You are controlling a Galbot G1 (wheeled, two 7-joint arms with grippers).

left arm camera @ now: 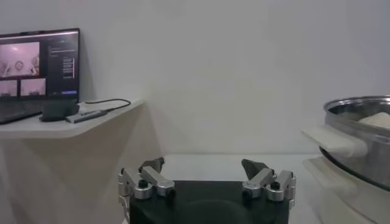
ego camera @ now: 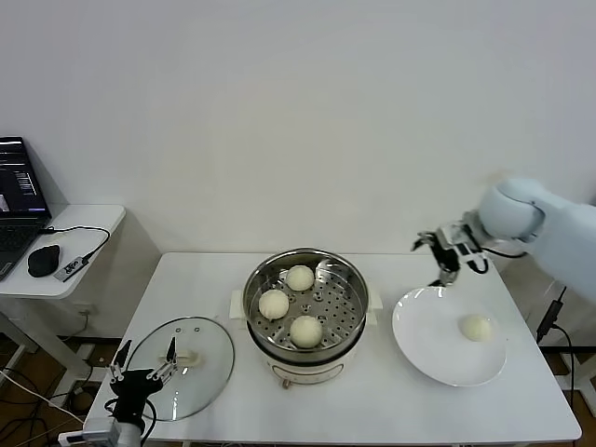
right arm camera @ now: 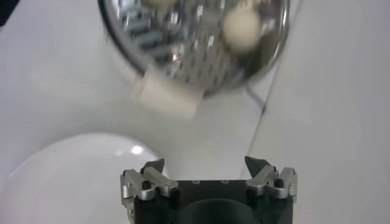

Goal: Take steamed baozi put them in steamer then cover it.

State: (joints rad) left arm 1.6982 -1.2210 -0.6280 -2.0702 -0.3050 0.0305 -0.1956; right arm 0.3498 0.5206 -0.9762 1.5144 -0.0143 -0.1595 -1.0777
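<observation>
Around the work: table, plate, side shelf, laptop, mouse

A white table [ego camera: 372, 410] lies under both sets of jaws; a flat white plate [ego camera: 428, 358] sits just below and beside the right jaws. Well off to the outer side of the left jaws, a white side shelf [ego camera: 88, 223] carries an open laptop [ego camera: 19, 200], a black mouse [ego camera: 43, 262] and a cabled adapter [ego camera: 71, 267].

Steamer [ego camera: 305, 307] between cover [ego camera: 180, 366] and plate [ego camera: 428, 349].

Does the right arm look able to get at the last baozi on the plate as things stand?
Probably yes. The right gripper hangs open and empty over the far rim of the plate, and the last baozi lies alone there with nothing over it.
</observation>
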